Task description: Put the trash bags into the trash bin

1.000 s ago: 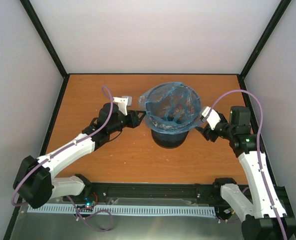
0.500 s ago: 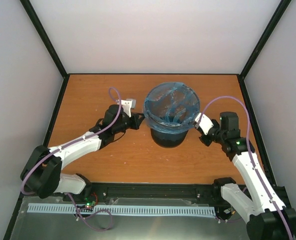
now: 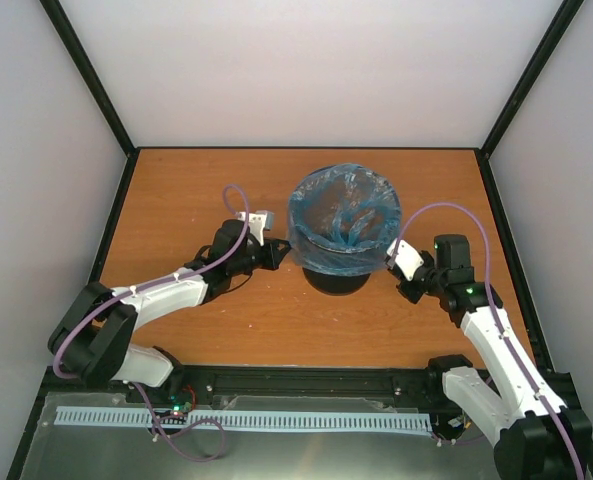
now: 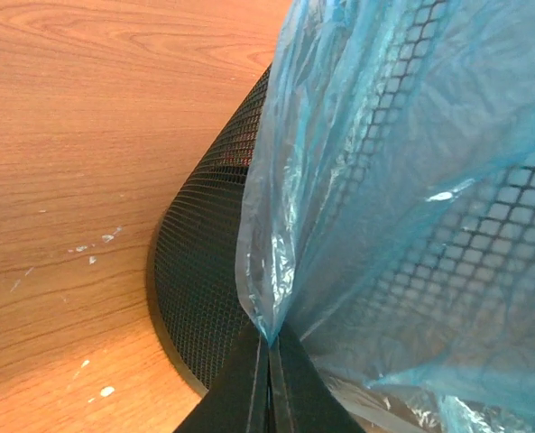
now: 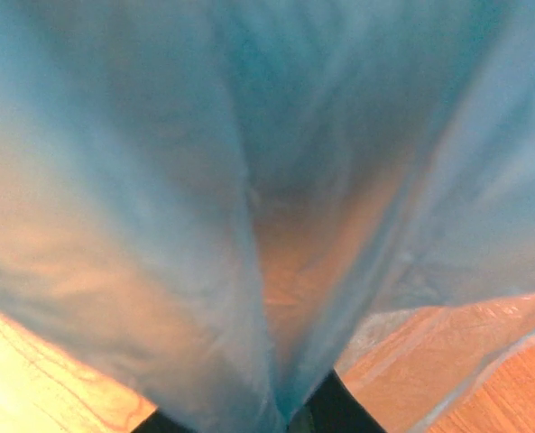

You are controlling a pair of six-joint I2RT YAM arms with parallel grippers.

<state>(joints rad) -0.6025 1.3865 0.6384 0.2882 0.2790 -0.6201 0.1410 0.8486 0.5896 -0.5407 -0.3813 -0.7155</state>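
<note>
Though apart, left pincer and right pincer tight on bag.

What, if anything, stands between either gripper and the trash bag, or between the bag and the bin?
Nothing visible does. The left gripper and right gripper are each shut on the trash bag at opposite sides of the trash bin, and the bag already drapes over the bin's rim.

The trash bag is translucent light blue. The trash bin is black, with a fine square mesh pattern. The table shows orange-brown wood grain. The 2 arms, left arm and right arm, are white and black.
</note>
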